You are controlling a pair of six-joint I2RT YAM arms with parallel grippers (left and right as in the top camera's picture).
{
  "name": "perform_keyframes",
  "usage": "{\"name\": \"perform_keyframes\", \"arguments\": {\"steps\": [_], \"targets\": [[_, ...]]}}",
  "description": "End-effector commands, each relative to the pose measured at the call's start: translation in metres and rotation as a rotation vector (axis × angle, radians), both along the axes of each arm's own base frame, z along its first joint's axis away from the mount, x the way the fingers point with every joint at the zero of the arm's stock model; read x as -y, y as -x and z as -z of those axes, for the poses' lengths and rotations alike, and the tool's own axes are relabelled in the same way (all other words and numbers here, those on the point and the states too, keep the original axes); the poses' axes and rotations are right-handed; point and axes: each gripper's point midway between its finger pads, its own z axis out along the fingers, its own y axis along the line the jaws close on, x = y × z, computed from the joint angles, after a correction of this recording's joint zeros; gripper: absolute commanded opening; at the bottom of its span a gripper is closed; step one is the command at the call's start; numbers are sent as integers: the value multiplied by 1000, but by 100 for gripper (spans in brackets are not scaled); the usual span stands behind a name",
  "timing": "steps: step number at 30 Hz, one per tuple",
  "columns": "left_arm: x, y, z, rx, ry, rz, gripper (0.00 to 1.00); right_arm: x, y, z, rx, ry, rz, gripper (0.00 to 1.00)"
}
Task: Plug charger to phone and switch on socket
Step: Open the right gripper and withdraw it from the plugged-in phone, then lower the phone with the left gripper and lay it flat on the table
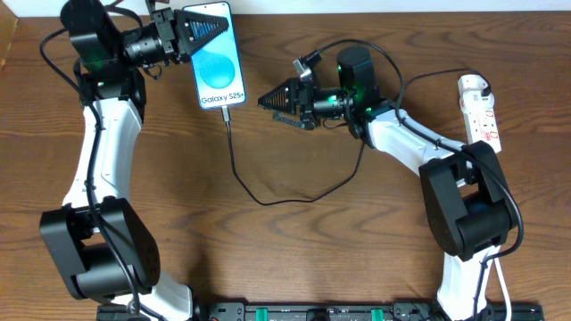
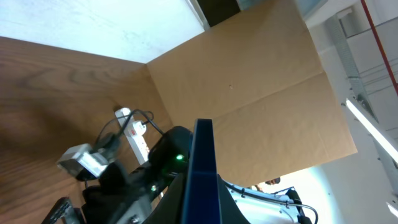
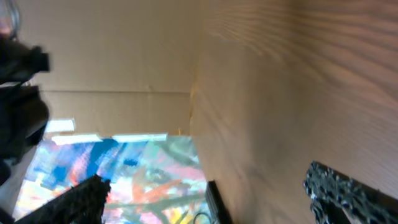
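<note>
The phone [image 1: 219, 62] is held face up high above the back of the table, its blue screen lit. My left gripper [image 1: 198, 34] is shut on its top end; in the left wrist view the phone [image 2: 203, 155] shows edge-on between the jaws. The charger [image 1: 259, 196], a thin black cable, meets the phone's bottom edge and loops across the wood toward the right arm. My right gripper [image 1: 270, 101] is open and holds nothing, pointing left just right of the phone's bottom end. In the right wrist view its fingers [image 3: 84, 199] stand wide apart. The white socket [image 1: 479, 109] lies at the far right.
The socket [image 2: 134, 134] and the right arm [image 2: 155, 168] also appear in the left wrist view, below a cardboard wall [image 2: 249, 81]. Thicker black robot cables [image 1: 393, 67] arc over the right arm. The arm bases stand at the front edge.
</note>
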Motion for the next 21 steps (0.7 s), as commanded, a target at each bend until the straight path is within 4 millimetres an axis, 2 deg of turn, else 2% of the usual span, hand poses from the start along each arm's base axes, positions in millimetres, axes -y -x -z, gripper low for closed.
{"name": "perform_keyframes", "arguments": {"steps": [1,6,11,15,21], "targets": [[-1,4,-8,46,-12,12,7,2,-4,15,55,67,33,99],[-1,4,-8,63,-17,11,7,12,2,40,-1,181,56,99],[-1,4,-7,88,-25,11,7,37,8,54,8,380,122,99],[0,5,-1,74,-23,11,7,67,10,49,62,563,208,99],[0,4,18,56,-25,11,8,120,15,26,118,806,364,99]]}}
